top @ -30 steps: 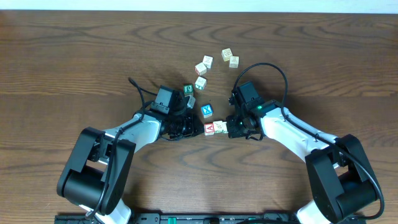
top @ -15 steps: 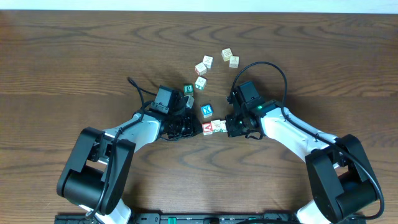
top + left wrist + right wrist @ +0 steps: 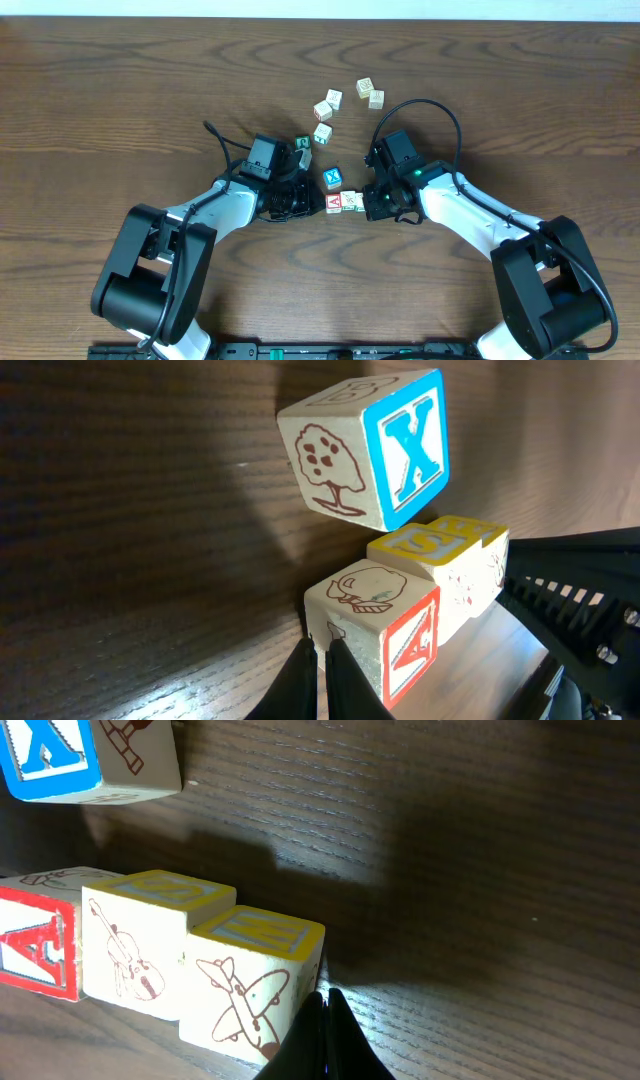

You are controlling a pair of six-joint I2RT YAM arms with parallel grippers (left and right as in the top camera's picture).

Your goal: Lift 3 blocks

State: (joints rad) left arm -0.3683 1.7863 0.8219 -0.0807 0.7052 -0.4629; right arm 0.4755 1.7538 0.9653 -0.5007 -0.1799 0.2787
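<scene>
Three blocks stand in a tight row: a red "A" block [image 3: 335, 204] [image 3: 408, 645] [image 3: 35, 955], a yellow-topped cream block with a violin print [image 3: 135, 960] [image 3: 432, 543], and a yellow-topped cream block with an airplane print [image 3: 250, 990]. My left gripper [image 3: 319, 203] [image 3: 320, 672] is shut, its tips against the "A" block's outer face. Pressing on the airplane block's outer face from the other end is my right gripper [image 3: 367, 203] [image 3: 322, 1010], also shut. Neither has anything between its fingers. Whether the row is off the wood I cannot tell.
A blue "X" cube [image 3: 332, 177] [image 3: 370, 450] sits just beyond the row. A green-faced cube [image 3: 302, 144] lies by the left wrist. Several cream cubes [image 3: 323, 110] are scattered further back. The brown wooden table [image 3: 120, 90] stretches out on all sides.
The row of blocks and both gripper tips have shifted slightly toward the far side of the table and a touch left. Both grippers stay shut.
</scene>
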